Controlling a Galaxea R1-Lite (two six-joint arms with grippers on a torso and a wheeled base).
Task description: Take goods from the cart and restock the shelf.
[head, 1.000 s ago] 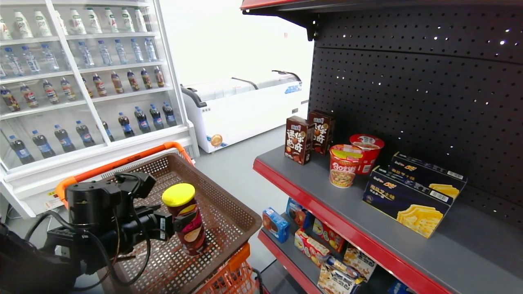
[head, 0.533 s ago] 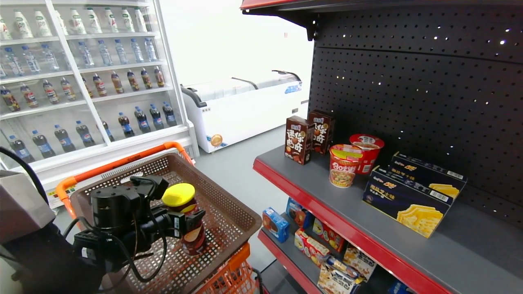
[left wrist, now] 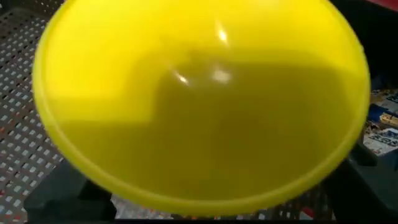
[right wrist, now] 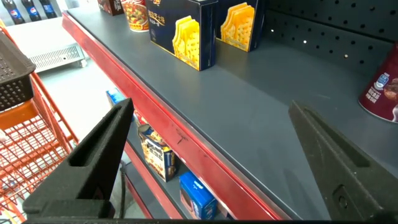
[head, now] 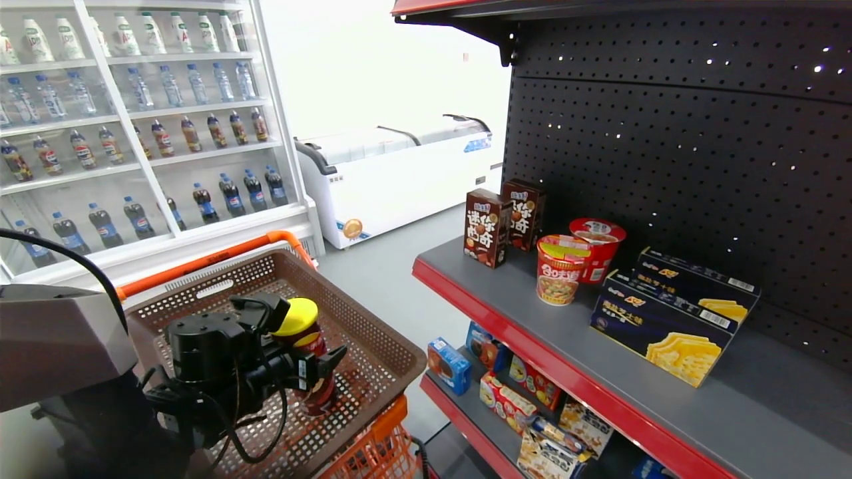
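Over the last second the left gripper [head: 325, 360] has pushed further across the basket [head: 393, 352]. Its fingers were then just reaching the can [head: 313, 376] and now stand on either side of it, with one fingertip showing past the can on the shelf side. More of the left arm has come in over the basket's outer edge. The can has kept its spot.

The can stands on the basket floor toward the shelf-side edge, leaning slightly, with its yellow lid [head: 297, 316] on top. The left gripper's fingers are spread about the can's body below the lid, and I cannot tell whether they touch it. In the left wrist view the lid [left wrist: 199, 99] sits right under the camera.

The right gripper [right wrist: 211, 106] is held by the shelf [head: 532, 319] at its red front edge, fingers wide apart with nothing between them.

On the shelf, two brown boxes [head: 488, 228] stand at the end nearest the basket. Two noodle cups [head: 559, 269] are beside them, followed by blue cracker boxes [head: 665, 326]. A red cup [right wrist: 380, 93] stands at the back edge.
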